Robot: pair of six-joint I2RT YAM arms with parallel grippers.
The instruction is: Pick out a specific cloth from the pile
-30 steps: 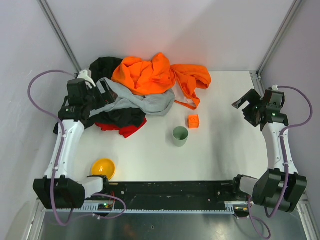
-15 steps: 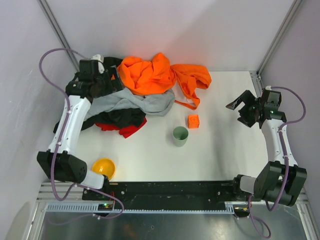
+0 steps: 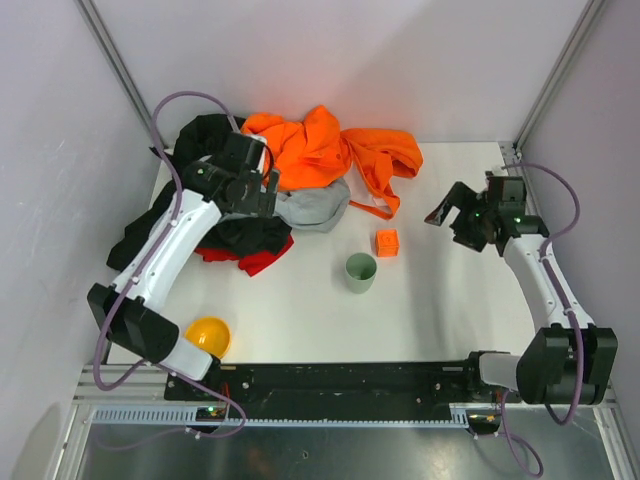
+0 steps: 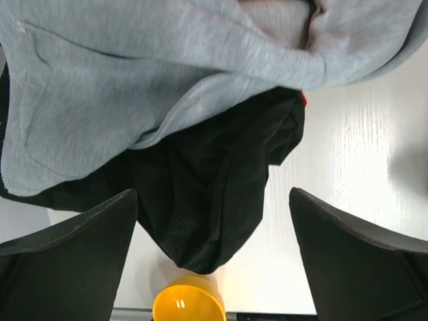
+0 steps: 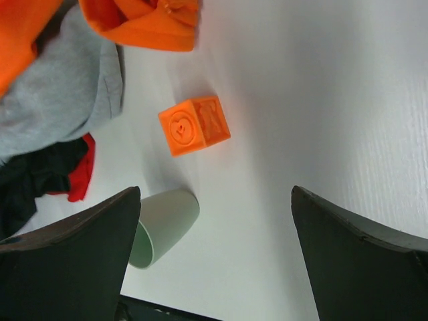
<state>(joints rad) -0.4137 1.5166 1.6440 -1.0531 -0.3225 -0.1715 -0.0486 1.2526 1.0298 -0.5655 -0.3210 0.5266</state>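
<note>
The pile [image 3: 300, 165] lies at the back left: orange garments on top, a light grey one [image 3: 312, 206] in front, black ones at the left. The red cloth [image 3: 256, 259] peeks out from under the black garment at the pile's near edge; it also shows in the right wrist view [image 5: 81, 170] and as a sliver in the left wrist view [image 4: 304, 99]. My left gripper [image 3: 260, 190] is open and empty above the grey and black garments [image 4: 207, 194]. My right gripper [image 3: 447, 212] is open and empty above bare table, right of the pile.
A green cup [image 3: 360, 272] and an orange cube [image 3: 387, 242] stand in front of the pile; both show in the right wrist view, cup [image 5: 164, 227] and cube [image 5: 195, 125]. A yellow bowl [image 3: 207, 337] sits at the near left, also in the left wrist view [image 4: 187, 304].
My left gripper has swung from the pile's left edge rightward over the grey and black garments. My right gripper has moved left, towards the cube. The garments have not shifted.
</note>
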